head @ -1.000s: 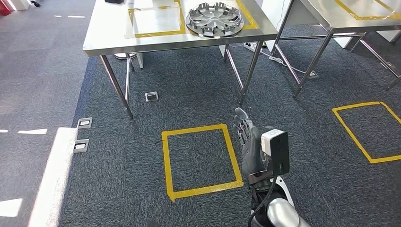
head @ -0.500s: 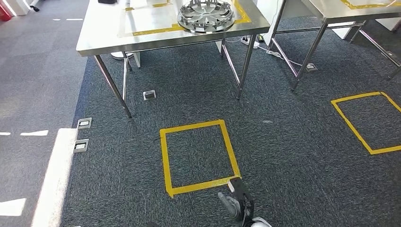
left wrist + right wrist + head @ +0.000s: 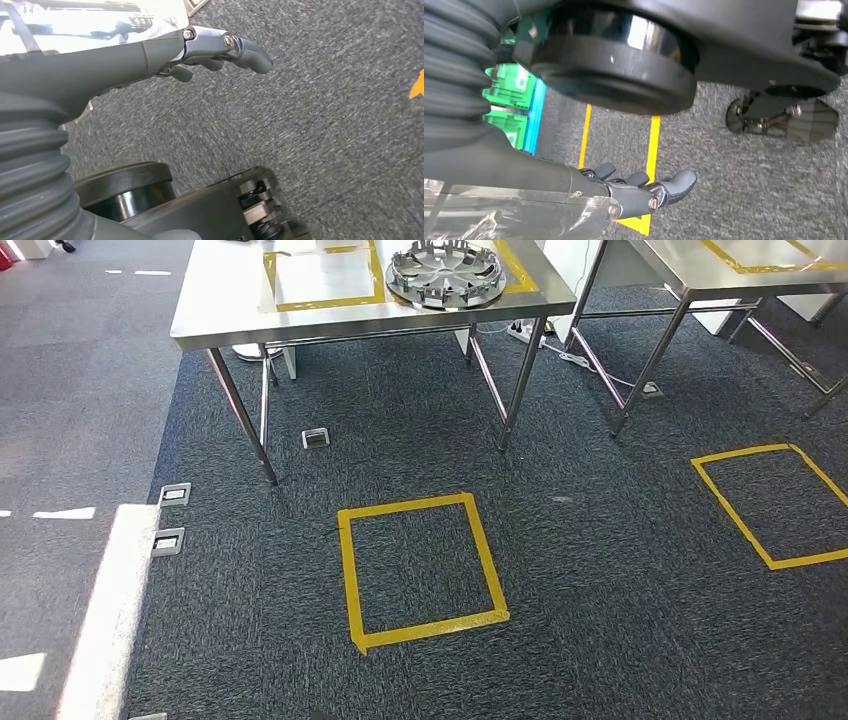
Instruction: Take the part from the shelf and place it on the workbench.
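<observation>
My right arm, raised over carpet a second ago, gone from head view. Silver wheel cover lies flat on steel workbench, near edge, partly over yellow tape rectangle. My left hand empty, fingers extended and slightly apart, above grey carpet. My right hand likewise empty, fingers loosely spread, over yellow floor tape. Taped square before workbench.

Steel workbench bears the hubcap part.
</observation>
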Controlling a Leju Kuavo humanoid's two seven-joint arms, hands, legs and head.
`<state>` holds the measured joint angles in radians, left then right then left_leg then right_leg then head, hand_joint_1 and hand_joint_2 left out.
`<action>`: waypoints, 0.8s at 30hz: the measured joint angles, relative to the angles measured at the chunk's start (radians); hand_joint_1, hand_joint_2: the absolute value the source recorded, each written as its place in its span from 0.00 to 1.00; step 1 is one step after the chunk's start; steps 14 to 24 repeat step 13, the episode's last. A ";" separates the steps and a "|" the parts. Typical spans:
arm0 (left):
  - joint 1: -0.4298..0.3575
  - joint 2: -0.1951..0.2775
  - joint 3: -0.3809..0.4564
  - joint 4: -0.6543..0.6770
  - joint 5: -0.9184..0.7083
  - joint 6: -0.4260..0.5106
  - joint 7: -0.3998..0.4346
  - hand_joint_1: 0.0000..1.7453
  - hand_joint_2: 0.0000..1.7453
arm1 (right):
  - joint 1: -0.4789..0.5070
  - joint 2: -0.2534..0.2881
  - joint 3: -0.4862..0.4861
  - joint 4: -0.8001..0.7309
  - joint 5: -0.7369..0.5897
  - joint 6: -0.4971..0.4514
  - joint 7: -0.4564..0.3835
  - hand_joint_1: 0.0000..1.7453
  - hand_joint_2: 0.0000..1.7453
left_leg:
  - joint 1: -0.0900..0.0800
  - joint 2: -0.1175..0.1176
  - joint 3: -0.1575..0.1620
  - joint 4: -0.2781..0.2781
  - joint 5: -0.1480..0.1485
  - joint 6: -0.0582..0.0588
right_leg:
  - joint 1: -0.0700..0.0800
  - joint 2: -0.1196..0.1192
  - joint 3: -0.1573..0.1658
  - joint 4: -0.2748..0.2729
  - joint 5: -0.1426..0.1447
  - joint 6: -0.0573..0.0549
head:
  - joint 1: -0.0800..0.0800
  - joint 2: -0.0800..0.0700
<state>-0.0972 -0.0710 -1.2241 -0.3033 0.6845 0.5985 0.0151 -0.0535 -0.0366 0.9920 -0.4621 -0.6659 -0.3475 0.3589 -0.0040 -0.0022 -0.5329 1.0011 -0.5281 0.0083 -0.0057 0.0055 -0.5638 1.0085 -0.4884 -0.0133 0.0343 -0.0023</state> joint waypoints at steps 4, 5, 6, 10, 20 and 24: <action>0.018 0.001 0.038 0.000 -0.048 -0.037 -0.001 0.00 1.00 | 0.002 0.009 -0.021 0.039 0.043 0.018 -0.033 0.00 1.00 | -0.002 0.001 0.003 0.003 0.001 0.006 | -0.002 0.002 0.007 -0.009 0.012 0.018 | 0.002 0.000; 0.022 0.002 0.050 0.000 -0.061 -0.048 -0.001 0.00 1.00 | 0.002 0.011 -0.029 0.047 0.056 0.025 -0.040 0.00 1.00 | -0.002 0.001 0.002 0.004 0.001 0.007 | -0.002 0.002 0.007 -0.010 0.013 0.019 | 0.002 0.000; 0.027 0.002 0.064 0.000 -0.074 -0.059 -0.002 0.00 1.00 | 0.004 0.012 -0.038 0.053 0.068 0.031 -0.047 0.00 1.00 | -0.003 0.001 0.002 0.004 0.001 0.007 | -0.003 0.002 0.008 -0.010 0.013 0.022 | 0.002 0.000; 0.045 0.007 0.129 0.000 -0.127 -0.104 -0.004 0.00 1.00 | 0.013 0.018 -0.084 0.070 0.119 0.058 -0.074 0.00 1.00 | -0.003 0.001 0.002 0.005 -0.001 0.009 | -0.002 0.002 0.008 -0.011 0.011 0.029 | 0.001 0.000; 0.056 0.010 0.175 0.000 -0.159 -0.132 -0.004 0.00 1.00 | 0.019 0.020 -0.118 0.076 0.151 0.075 -0.090 0.00 1.00 | -0.003 0.001 0.003 0.005 -0.003 0.008 | -0.002 0.002 0.008 -0.011 0.009 0.031 | 0.001 0.000; 0.056 0.010 0.175 0.000 -0.159 -0.132 -0.004 0.00 1.00 | 0.019 0.020 -0.118 0.076 0.151 0.075 -0.090 0.00 1.00 | -0.003 0.001 0.003 0.005 -0.003 0.008 | -0.002 0.002 0.008 -0.011 0.009 0.031 | 0.001 0.000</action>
